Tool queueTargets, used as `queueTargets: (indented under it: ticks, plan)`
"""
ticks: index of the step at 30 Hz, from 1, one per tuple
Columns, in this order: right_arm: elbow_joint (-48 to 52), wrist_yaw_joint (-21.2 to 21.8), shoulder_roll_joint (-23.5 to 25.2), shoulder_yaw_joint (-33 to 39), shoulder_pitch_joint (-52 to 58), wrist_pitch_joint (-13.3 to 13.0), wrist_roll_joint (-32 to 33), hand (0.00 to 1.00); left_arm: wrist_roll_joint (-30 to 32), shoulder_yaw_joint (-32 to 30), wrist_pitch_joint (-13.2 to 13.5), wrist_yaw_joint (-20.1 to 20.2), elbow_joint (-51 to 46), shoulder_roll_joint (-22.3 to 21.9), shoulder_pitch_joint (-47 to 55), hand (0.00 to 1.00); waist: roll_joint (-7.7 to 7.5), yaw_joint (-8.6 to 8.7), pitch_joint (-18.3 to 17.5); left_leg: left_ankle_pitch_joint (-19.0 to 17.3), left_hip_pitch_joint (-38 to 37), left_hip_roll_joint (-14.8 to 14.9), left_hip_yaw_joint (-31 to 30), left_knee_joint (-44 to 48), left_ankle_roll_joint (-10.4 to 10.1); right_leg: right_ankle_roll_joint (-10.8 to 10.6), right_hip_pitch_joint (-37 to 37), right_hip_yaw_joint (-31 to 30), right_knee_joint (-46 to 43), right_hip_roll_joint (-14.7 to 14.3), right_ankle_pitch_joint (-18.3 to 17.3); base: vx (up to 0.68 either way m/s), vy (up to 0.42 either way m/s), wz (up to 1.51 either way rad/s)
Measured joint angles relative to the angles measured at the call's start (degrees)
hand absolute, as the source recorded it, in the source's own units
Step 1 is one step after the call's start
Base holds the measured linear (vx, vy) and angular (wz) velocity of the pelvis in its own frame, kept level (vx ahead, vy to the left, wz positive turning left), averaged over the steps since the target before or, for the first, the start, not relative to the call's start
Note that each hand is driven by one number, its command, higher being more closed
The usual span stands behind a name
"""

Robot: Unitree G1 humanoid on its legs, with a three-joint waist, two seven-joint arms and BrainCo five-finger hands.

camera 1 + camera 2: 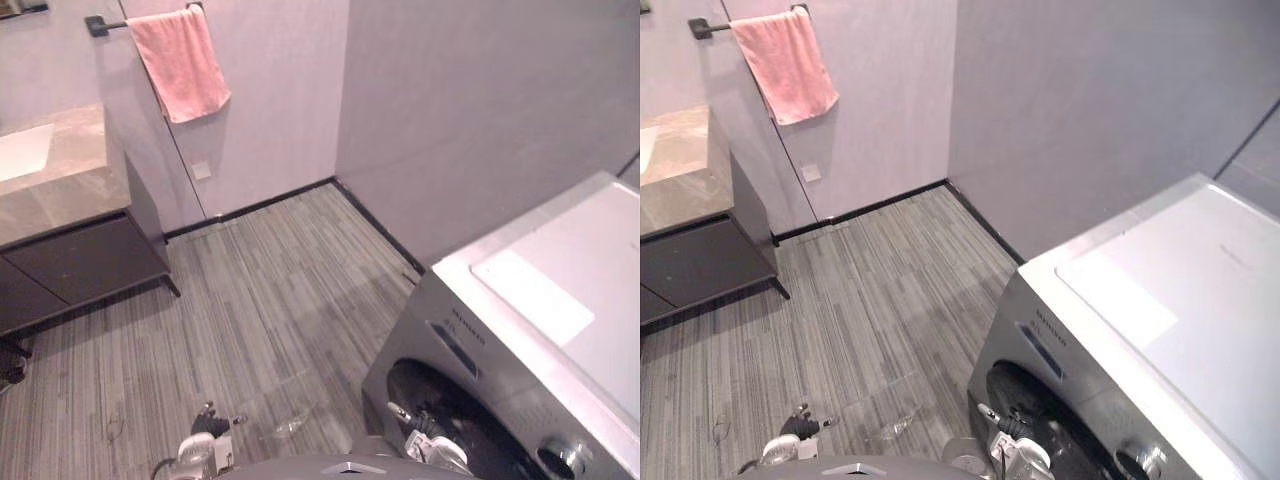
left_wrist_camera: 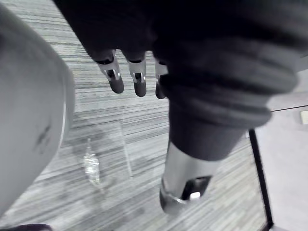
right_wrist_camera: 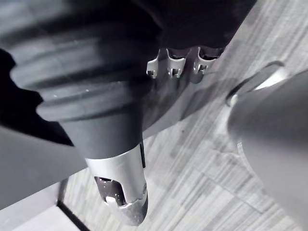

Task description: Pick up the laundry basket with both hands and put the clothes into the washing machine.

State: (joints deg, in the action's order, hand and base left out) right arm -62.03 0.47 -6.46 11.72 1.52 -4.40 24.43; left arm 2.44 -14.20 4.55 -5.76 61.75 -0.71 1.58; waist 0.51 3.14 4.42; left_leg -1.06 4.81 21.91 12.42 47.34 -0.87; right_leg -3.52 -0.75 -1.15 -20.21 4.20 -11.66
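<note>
Both hands, left hand (image 2: 137, 77) and right hand (image 3: 178, 65), hang empty with relaxed fingers over grey plank floor (image 1: 250, 320) beside the silver front-loading washing machine (image 1: 520, 340).

Silver front-loading washing machine (image 1: 520, 330), right

Washing machine (image 1: 520, 330) cut off by the right and bottom edges, dark door opening only partly in view. Vanity counter (image 1: 60, 190) cut by the left edge. Left hand (image 2: 137, 79) seen only as fingertips under its dark cover, palm hidden. Right hand (image 3: 175, 67) the same, fingertips cut short by the cover. Small clear thing on the floor (image 1: 290, 425), too small to tell.
</note>
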Motion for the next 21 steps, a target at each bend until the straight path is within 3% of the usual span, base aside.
queueTargets:
  ticks: [2, 3, 4, 5, 7, 8, 10, 14, 16, 18, 19, 20, 21]
  plan:
    - [-0.28, -0.74, 0.18, 0.89, 2.07, -0.2, 0.05, 0.0, 0.16, 2.18, 0.12, 0.0, -0.39, -0.55, -0.04, 0.0, 0.81, 0.82, 1.01, -5.56, 0.8, -1.42, 10.97, -1.25, -0.82, 0.01, 6.99, 4.97, 4.83, 0.87, 0.02, 0.21, -0.031, 0.88]
    - [-0.3, -0.92, 0.05, 1.03, 2.41, -0.19, 0.09, 0.0, 0.17, 2.96, 0.14, 0.0, -0.47, -0.59, 0.01, 0.0, 1.22, 0.71, 1.14, -6.55, 1.58, -2.89, 11.62, -3.4, -1.09, 0.0, 7.62, 5.75, 5.76, 0.92, -0.03, 0.15, 0.081, 0.76]
    - [-0.27, -1.13, -0.27, 1.98, 2.24, -0.21, 0.11, 0.0, 0.39, 3.94, 0.18, 0.02, -0.56, -0.33, 0.12, 0.0, 1.98, 0.34, 1.3, -8.13, 2.77, -6.35, 11.42, -9.27, -1.05, -0.45, 7.88, 6.88, 6.5, 1.14, -0.44, 0.16, 0.104, 0.62]
    - [-0.06, -1.18, -0.15, 2.05, 2.16, -0.36, 0.06, 0.0, 0.89, 4.88, 0.04, 0.02, -0.31, 0.42, 0.21, 0.0, 2.1, 0.37, 0.99, -9.14, 1.39, -9.67, 9.92, -16.63, -3.77, -0.93, 7.12, 7.01, 6.72, 1.52, -0.66, 0.15, 0.073, 0.68]
    - [-0.2, -1.05, 0.2, 2.22, 1.17, -0.35, 0.04, 0.0, 1.81, 5.8, 0.07, 0.14, -0.36, 1.51, -0.34, 0.0, 1.54, 0.58, 1.84, -9.05, 0.49, -12.28, 11.12, -22.83, -3.48, -1.25, 6.68, 7.04, 8.43, 2.11, -0.03, 0.1, 0.06, 0.84]
    - [-1.04, -1.05, 0.78, 2.84, 0.4, -0.28, 0.04, 0.0, 2.41, 5.16, -0.01, 0.24, -0.06, 2.42, 0.02, 0.0, 0.8, -0.2, 3.01, -8.19, 0.15, -12.92, 12.38, -25.19, -1.83, -1.99, 7.22, 7.55, 10.19, 2.6, 1.12, 0.07, 0.095, 0.69]
    - [-1.7, -1.0, 1.6, 2.9, -0.75, -0.36, 0.01, 0.0, 2.26, 1.11, -0.21, 0.28, 0.0, 2.54, 0.51, 0.0, 0.41, -1.72, 3.28, -7.34, -2.85, -13.81, 12.63, -29.0, -0.56, -1.29, 9.91, 7.18, 12.84, 2.38, 2.99, 0.07, 0.06, 0.17]
    - [-1.7, -0.53, 2.0, 1.86, -1.36, -0.51, -0.07, 0.0, 4.23, -0.96, -0.25, 0.34, 1.44, 3.07, 2.19, 0.0, -0.52, -1.09, 1.33, -3.35, -9.77, -17.74, 12.9, -40.04, -0.36, -1.39, 11.13, 6.7, 11.33, 3.94, 2.66, 0.0, 0.005, 0.0]
    - [-1.68, -0.37, 2.23, 1.62, -0.75, -0.5, -0.07, 0.0, 4.91, -0.96, -0.53, 0.39, 2.17, 3.34, 1.86, 0.0, -0.86, -0.69, 1.22, -2.16, -11.38, -19.83, 12.15, -44.87, -0.08, -2.52, 9.78, 7.33, 6.45, 5.12, 0.72, -0.1, 0.011, 0.22]
    - [-0.98, -0.28, 2.14, 0.99, 0.78, -0.52, 0.42, 0.0, 5.08, 0.78, -0.62, 0.44, 3.01, 3.06, 1.46, 0.0, -0.59, 0.27, 1.36, -2.05, -12.56, -20.8, 9.32, -47.54, 0.01, -3.24, 4.04, 7.67, -7.69, 6.05, 0.24, -0.09, 0.015, 0.59]
    - [0.63, -0.38, 2.07, 0.7, 1.79, -0.62, 0.24, 0.0, 5.08, 2.36, -0.62, 0.5, 3.0, 3.58, 1.25, 0.0, -1.41, 0.74, 1.76, -1.93, -13.33, -21.14, 8.27, -48.21, 0.15, -4.1, -0.08, 5.77, -17.05, 6.55, 2.51, -0.02, 0.033, 0.79]
    - [0.74, -0.39, 2.31, 0.21, 2.23, -0.64, -0.02, 0.0, 5.06, 4.22, -0.62, 0.67, 2.94, 4.45, 0.79, 0.0, -1.63, 0.69, 2.44, -1.78, -13.97, -20.97, 7.29, -48.49, 0.32, -3.62, -3.28, 3.27, -23.63, 6.26, 5.51, -0.02, 0.022, 0.76]
    - [0.78, -0.39, 2.23, 0.23, 2.42, -0.67, -0.01, 0.0, 5.05, 5.04, -0.63, 0.71, 2.94, 4.68, 0.71, 0.0, -1.87, 0.72, 2.28, -1.67, -13.98, -20.74, 6.86, -48.39, 0.46, -2.96, -3.9, 2.57, -25.52, 6.31, 5.36, -0.01, -0.05, 0.72]
